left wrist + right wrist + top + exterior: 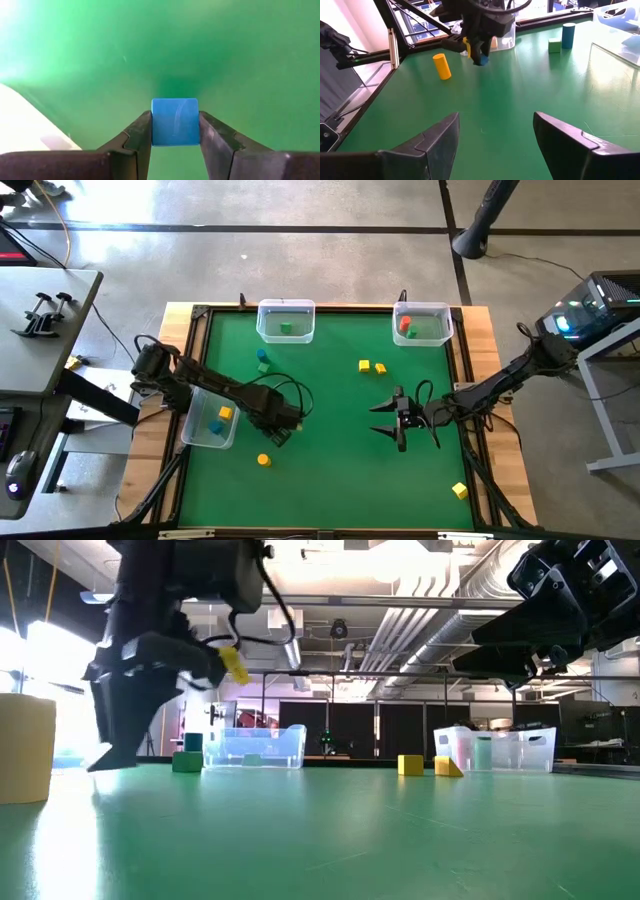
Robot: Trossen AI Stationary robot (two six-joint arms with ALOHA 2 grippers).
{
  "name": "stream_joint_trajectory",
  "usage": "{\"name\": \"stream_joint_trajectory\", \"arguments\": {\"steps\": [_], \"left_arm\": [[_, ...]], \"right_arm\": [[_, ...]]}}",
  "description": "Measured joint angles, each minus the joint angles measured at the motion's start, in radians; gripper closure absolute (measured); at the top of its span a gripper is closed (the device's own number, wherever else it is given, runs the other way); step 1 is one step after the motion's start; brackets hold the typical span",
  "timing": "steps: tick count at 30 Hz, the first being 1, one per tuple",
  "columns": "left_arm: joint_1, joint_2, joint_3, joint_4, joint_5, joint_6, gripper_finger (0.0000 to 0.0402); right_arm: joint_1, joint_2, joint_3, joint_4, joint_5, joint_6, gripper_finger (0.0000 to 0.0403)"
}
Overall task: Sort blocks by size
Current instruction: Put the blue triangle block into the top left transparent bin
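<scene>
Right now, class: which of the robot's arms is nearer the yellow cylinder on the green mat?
Left. Its gripper hangs just beside the yellow cylinder, holding a blue cube; the right gripper sits farther across the mat.

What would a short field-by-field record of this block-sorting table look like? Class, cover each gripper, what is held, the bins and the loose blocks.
left gripper: shut on the blue cube, above the green mat
right gripper: open, empty, over the mat's right half
left bin: a yellow and a blue block inside
far left bin: one green block
far right bin: a red and a green block
loose blocks: yellow cylinder, blue cylinder, green cube, two yellow blocks, yellow block at the right edge
</scene>
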Motion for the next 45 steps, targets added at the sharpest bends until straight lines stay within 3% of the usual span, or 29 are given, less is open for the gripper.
{"name": "stream_joint_trajectory", "arguments": {"steps": [9,14,17,24,28,37,45], "left_arm": [[0.102,-0.001,0.181,0.0,-0.178,0.199,0.0279],[0.229,-0.004,0.34,-0.006,-0.35,0.403,0.0279],[0.339,-0.004,0.406,-0.004,-0.402,0.517,0.0279],[0.631,0.022,0.425,-0.012,-0.389,0.65,0.028],[0.737,0.096,0.425,-0.024,-0.349,0.683,0.028],[0.862,0.233,0.424,-0.025,-0.349,0.69,0.028],[0.895,0.246,0.424,-0.023,-0.352,0.667,0.0274]], "right_arm": [[0.0,0.0,0.0,0.0,0.005,0.0,0.0153],[0.0,0.0,0.0,0.0,0.007,0.005,0.0153],[0.0,0.0,0.0,0.0,0.007,0.008,0.0153],[0.0,0.0,0.0,0.0,0.009,0.011,0.0153],[0.0,0.0,0.0,0.0,0.015,0.028,0.0153],[0.0,0.0,0.0,-0.007,0.028,0.038,0.0153],[0.0,0.0,0.0,-0.007,0.028,0.038,0.0153]]}}
